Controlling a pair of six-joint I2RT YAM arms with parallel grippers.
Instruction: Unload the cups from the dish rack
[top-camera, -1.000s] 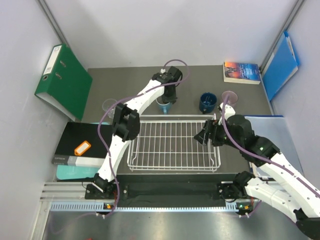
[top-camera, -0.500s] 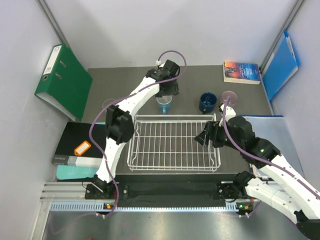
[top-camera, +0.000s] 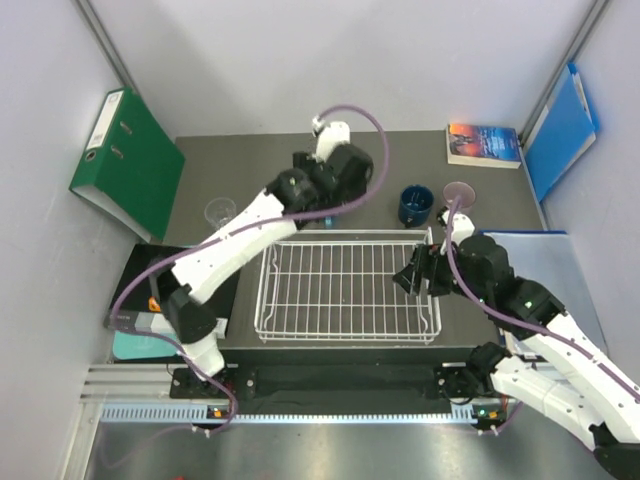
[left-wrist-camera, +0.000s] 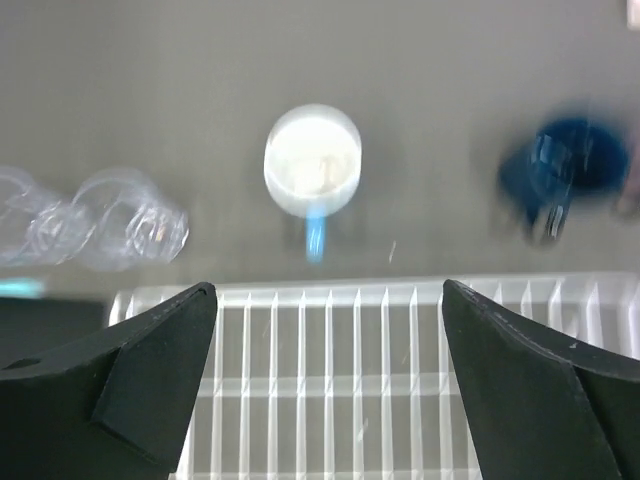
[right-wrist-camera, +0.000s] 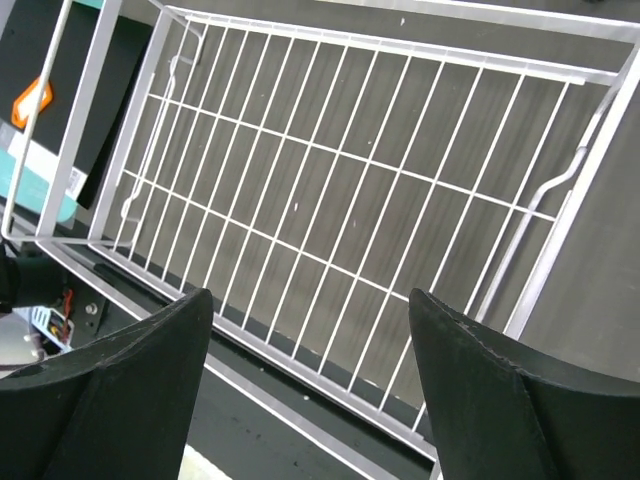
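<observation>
The white wire dish rack (top-camera: 348, 285) lies in the middle of the table with no cup in it. Behind its far edge stands the light teal mug (left-wrist-camera: 312, 172), handle towards the rack (left-wrist-camera: 400, 380). My left gripper (left-wrist-camera: 327, 290) hangs open above the mug and rack edge, holding nothing; in the top view it (top-camera: 318, 195) covers the mug. The navy mug (top-camera: 414, 205) and pink cup (top-camera: 459, 193) stand to the right, a clear tumbler (top-camera: 219, 211) to the left. My right gripper (top-camera: 412, 275) is open over the rack's (right-wrist-camera: 350, 200) right end, empty.
A green binder (top-camera: 128, 160) leans on the left wall. A black book with an orange tag (top-camera: 165, 290) lies left of the rack. A paperback (top-camera: 484, 143) and a blue folder (top-camera: 560, 130) sit at the back right.
My left gripper has opened, let go of the teal mug and risen clear of it, the arm's elbow swinging down and left. The right arm has barely moved.
</observation>
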